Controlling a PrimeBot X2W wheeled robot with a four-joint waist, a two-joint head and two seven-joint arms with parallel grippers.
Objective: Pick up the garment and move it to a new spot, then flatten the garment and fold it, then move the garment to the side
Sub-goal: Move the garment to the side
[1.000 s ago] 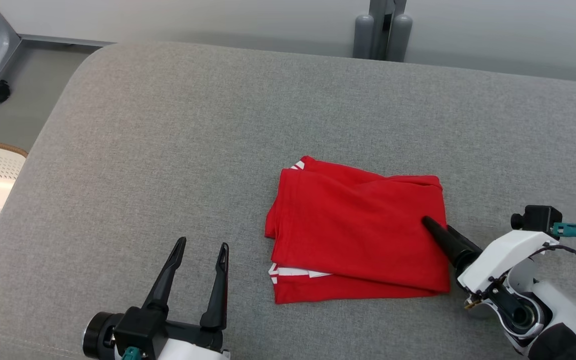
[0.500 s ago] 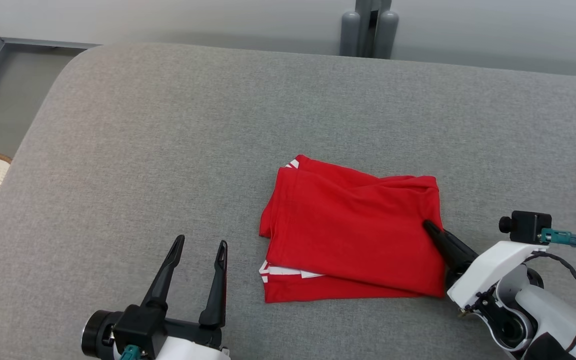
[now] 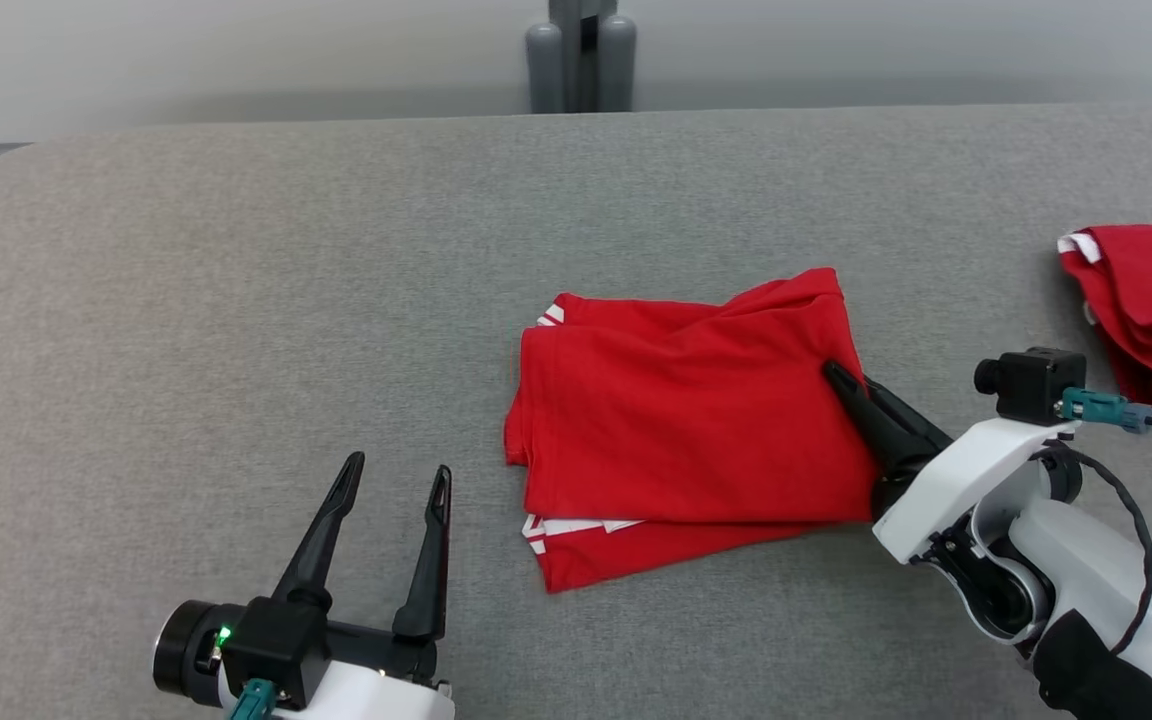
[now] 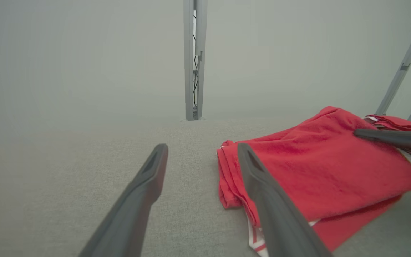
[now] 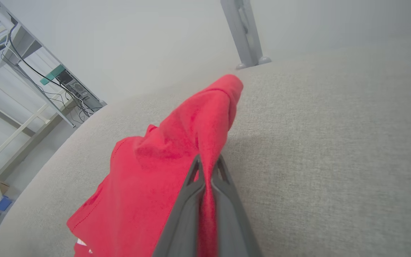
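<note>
The folded red garment point(image 3: 686, 430) with white trim lies on the grey cushioned surface point(image 3: 236, 300), right of centre. My right gripper point(image 3: 836, 385) is shut on the garment's right edge, which is lifted; in the right wrist view red cloth point(image 5: 177, 157) is pinched between the two dark fingers point(image 5: 191, 192). My left gripper point(image 3: 391, 480) stands open at the lower left, apart from the garment, with nothing between its fingers. The left wrist view shows the garment point(image 4: 316, 167) just right of my left gripper point(image 4: 202, 151).
Another red garment point(image 3: 1151, 300) with white trim lies at the right edge of the surface. A grey post point(image 3: 581, 55) stands behind the far edge. Bare grey cushion spreads to the left and behind the folded garment.
The head camera has swung to the right, bringing the second red garment into view. My right gripper has closed on the garment's right edge and raised it a little. The left gripper has stayed open.
</note>
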